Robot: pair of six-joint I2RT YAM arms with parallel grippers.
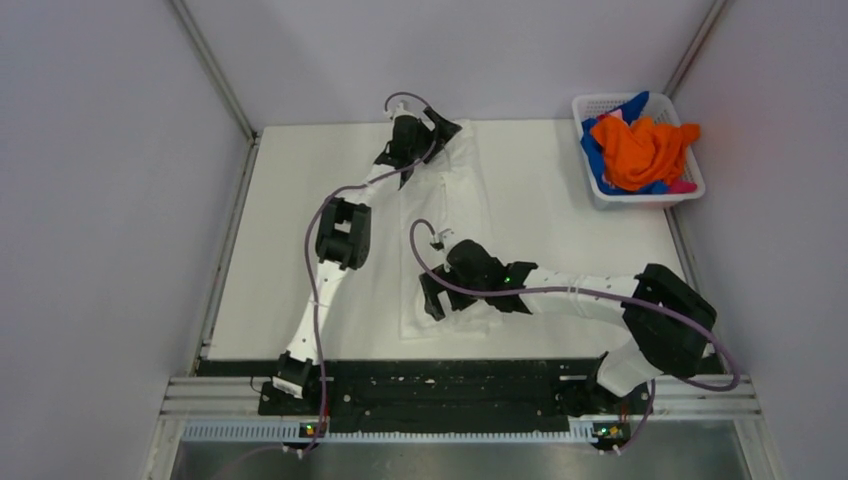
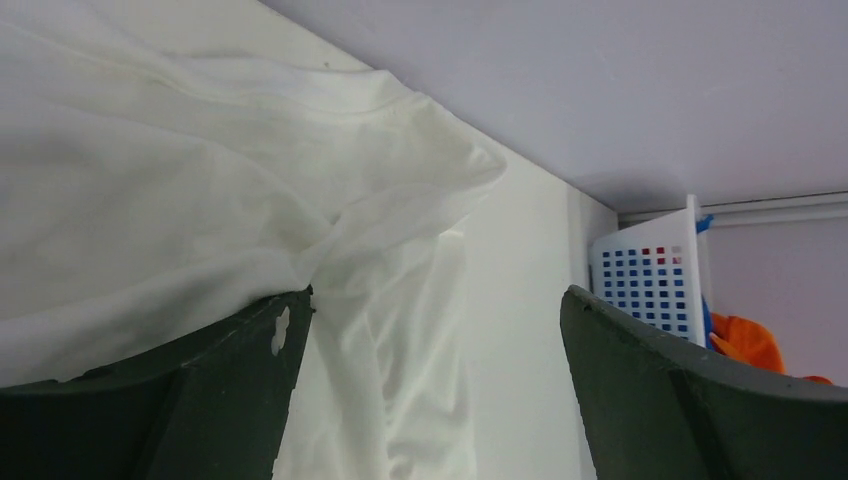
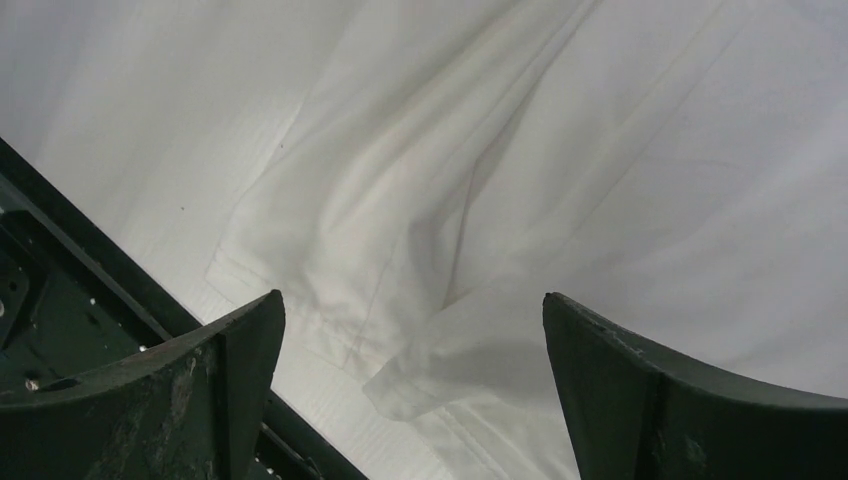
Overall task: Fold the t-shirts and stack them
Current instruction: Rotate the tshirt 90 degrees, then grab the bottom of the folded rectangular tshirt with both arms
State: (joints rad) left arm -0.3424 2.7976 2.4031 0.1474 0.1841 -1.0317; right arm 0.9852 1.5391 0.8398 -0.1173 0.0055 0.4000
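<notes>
The large white t-shirt (image 1: 470, 200) lies lengthwise on the white table, partly folded and creased. My left gripper (image 1: 425, 148) is open at its far end. In the left wrist view (image 2: 430, 330) the cloth (image 2: 200, 200) bunches against the left finger (image 2: 200, 400). My right gripper (image 1: 450, 300) is open over the shirt's near end. In the right wrist view (image 3: 410, 330) a folded corner of the hem (image 3: 430, 370) lies between the jaws. The orange t-shirt (image 1: 640, 150), blue t-shirt (image 1: 595, 160) and pink t-shirt (image 1: 683, 186) are heaped in the basket.
The white lattice basket (image 1: 690, 180) stands at the table's far right corner and shows in the left wrist view (image 2: 650, 280). A black rail (image 1: 440, 380) runs along the table's near edge, close to the right gripper (image 3: 60, 300). Grey walls enclose the table.
</notes>
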